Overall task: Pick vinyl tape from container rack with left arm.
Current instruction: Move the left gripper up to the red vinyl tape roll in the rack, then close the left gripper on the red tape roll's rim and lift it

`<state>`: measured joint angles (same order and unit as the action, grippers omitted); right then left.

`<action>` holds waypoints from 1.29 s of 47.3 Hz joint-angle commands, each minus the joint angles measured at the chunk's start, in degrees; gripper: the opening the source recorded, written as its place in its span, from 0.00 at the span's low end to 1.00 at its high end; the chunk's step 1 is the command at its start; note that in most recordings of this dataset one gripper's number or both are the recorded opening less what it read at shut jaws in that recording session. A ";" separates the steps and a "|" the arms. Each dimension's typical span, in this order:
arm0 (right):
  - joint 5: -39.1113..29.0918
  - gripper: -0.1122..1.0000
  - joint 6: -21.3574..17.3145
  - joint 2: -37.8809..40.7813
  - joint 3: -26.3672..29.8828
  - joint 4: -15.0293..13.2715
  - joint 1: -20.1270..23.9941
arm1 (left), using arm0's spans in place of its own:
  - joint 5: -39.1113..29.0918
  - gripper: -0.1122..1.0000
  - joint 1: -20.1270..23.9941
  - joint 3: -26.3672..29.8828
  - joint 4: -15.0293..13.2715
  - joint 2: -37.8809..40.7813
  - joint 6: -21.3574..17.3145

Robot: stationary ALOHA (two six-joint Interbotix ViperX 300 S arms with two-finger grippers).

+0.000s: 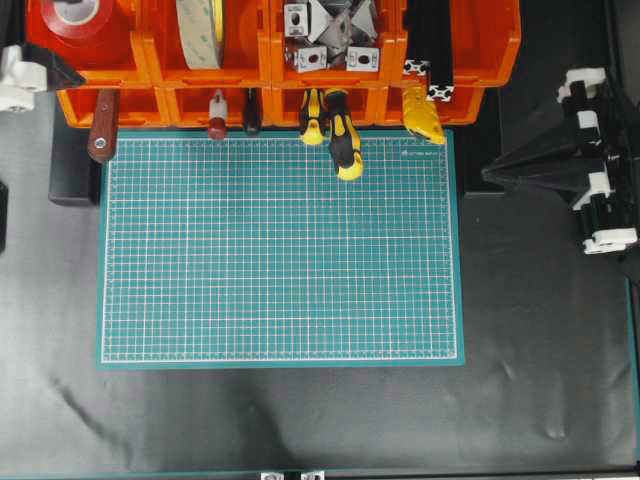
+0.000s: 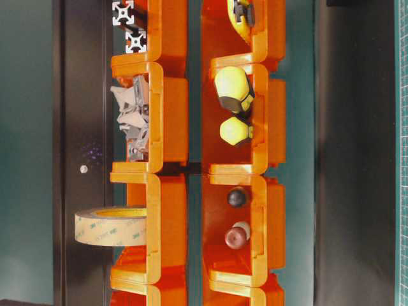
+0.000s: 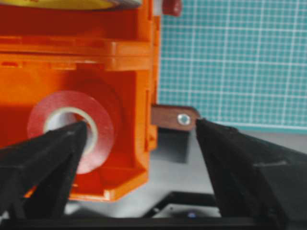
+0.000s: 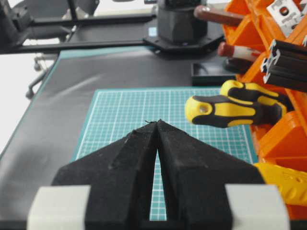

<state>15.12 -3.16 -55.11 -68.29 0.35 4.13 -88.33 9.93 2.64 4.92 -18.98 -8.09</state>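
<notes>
**Left jaws being lined up on the tape in the rack's end bin**

Black fingers [image 3: 45,158] of the left gripper [image 3: 139,158] are filling the foreground of the left wrist view, spread wide with nothing between them. One finger is being seen across the tape [image 3: 72,129]; the other is lying past the bin wall, out over the black table beside the mat [image 3: 230,57]. Whether the near finger is touching the tape cannot be told.

The tape is lying flat in the rack [image 1: 140,60], in the upper-tier end bin at the left of the overhead view. A beige roll [image 1: 200,35] is standing on edge in the next bin. Brackets [image 1: 325,35] are being held in the bin beyond that. Below, in the rack's lower tier, a brown-handled tool [image 1: 103,125] is sticking out under the tape's bin, and yellow screwdrivers [image 1: 335,125] are poking from the bins further along.

The right gripper [image 4: 157,129] is being kept pressed together and empty, well away from the rack's tape end.

For the grasp to go well, the spread jaws are probably needing to be shifted so that both fingers are falling inside the bin, clear of its orange wall. One finger could then be dropped into the whitish core and the other outside the red ring, or both set across its outer edge. A slow descent is being called for, since the ring is thin and glossy and could be slid aside.
</notes>
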 commanded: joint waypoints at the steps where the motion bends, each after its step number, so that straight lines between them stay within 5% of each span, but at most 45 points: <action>1: -0.26 0.10 -0.09 0.18 1.76 0.18 0.53 | -0.09 0.89 1.05 1.41 0.18 0.00 0.09; 19: -0.53 0.10 0.00 0.09 1.76 0.18 1.05 | 1.05 0.84 3.43 -6.59 0.18 0.00 0.00; 42: -2.20 0.10 -0.09 -0.62 1.76 0.18 1.05 | 1.41 0.81 3.69 -6.86 0.18 0.00 -0.35; 49: -2.11 0.10 -0.09 -0.62 1.76 0.18 1.05 | 1.41 0.68 4.57 -7.03 0.18 -0.18 -0.88; 58: -2.11 0.10 -0.09 -0.70 1.76 0.18 1.05 | 1.32 0.28 5.19 -7.03 0.09 -0.18 -4.22; 61: -2.11 0.10 -0.18 -0.70 1.76 0.26 1.05 | 1.05 0.26 5.19 -6.77 0.18 -0.18 -5.71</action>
<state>12.83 -3.25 -56.07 -68.29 0.44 5.01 -87.19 14.94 -5.10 4.92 -18.37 -12.48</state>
